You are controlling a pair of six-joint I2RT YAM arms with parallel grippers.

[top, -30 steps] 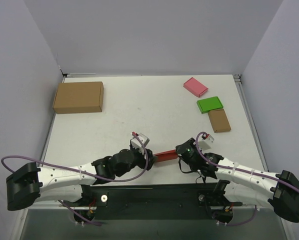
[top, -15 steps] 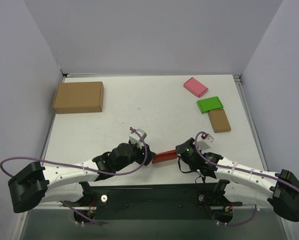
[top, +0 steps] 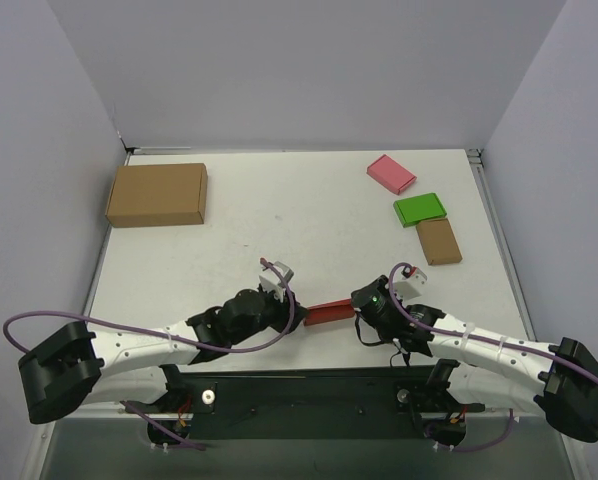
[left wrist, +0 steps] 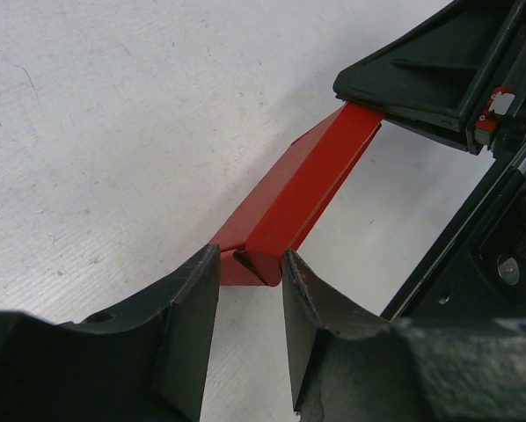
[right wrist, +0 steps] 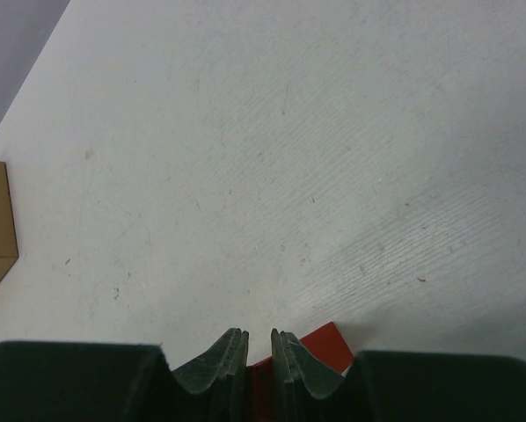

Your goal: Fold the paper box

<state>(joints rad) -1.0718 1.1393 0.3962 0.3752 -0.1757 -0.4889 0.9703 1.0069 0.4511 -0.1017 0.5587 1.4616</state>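
The red box [left wrist: 303, 185] sits near the front edge of the table [top: 309, 215], about midway across, stretched between the 2 grippers as a long, narrow, partly folded strip. In the top view it slants slightly, with its left end nearer the arm bases than its right end. The left gripper [left wrist: 251, 259] straddles the box's left end: its jaws stand partway apart, with 1 fingertip at each side of the folded end and a loose flap showing between them. The tips look to be touching the card, but I cannot tell whether they pinch it. The right gripper [right wrist: 259, 336] has its jaws almost together, clamped on the box's other end. In its own wrist view a thin sliver of red shows between the fingers, and a red corner pokes out just to the right of them. Well away at the far left of the table lies a large brown carton [top: 157, 194]. At the far right are 3 small flat boxes, close together in a line: a pink box [top: 390, 173] farthest back, a green box [top: 421, 209] next, and a brown box [top: 439, 241] nearest.
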